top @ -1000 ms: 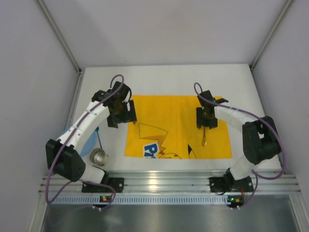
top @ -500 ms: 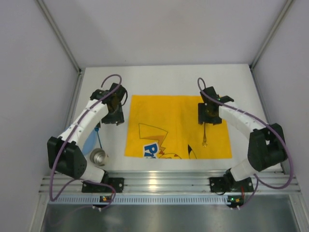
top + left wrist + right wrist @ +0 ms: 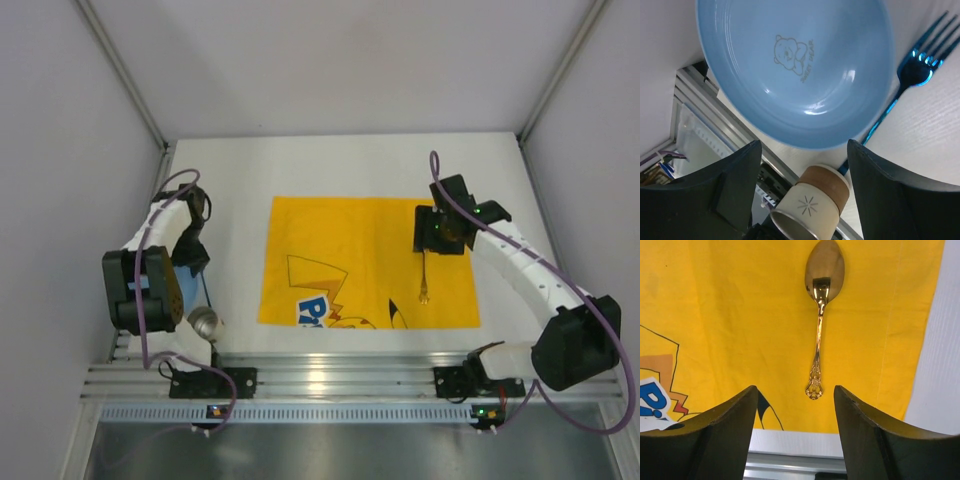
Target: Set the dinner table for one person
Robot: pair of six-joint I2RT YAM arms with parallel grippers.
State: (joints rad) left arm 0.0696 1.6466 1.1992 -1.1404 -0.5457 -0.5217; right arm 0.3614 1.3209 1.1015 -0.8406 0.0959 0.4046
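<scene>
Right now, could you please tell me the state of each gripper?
Left gripper: open, holding nothing, above the blue plate.
Right gripper: open, holding nothing, above the gold spoon.

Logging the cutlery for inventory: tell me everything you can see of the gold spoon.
The gold spoon looks like polished, mirror-shiny metal: an oval bowl, a slim neck, and an ornate scrolled handle end. It lies flat on the yellow placemat, near its right edge, handle toward the robot and bowl pointing away. Only the cloth touches it; the right gripper hangs above with fingers open, not holding it.
</scene>
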